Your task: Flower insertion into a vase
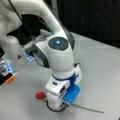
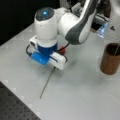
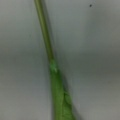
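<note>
The flower lies flat on the grey table (image 2: 82,95). Its red head (image 1: 40,95) shows just beside the gripper (image 1: 56,106) in both front views, and its thin stem (image 2: 47,83) runs out from under the gripper across the table. In the wrist view the green stem (image 3: 53,75) fills the middle of the picture, thicker toward the bottom, with bare table behind it. The gripper is lowered right over the flower, close to the table, where stem meets head; its fingers are hidden by the hand, so I cannot tell whether they are apart or closed on the stem. The vase (image 2: 110,59) stands upright, well apart, at a front view's right edge.
</note>
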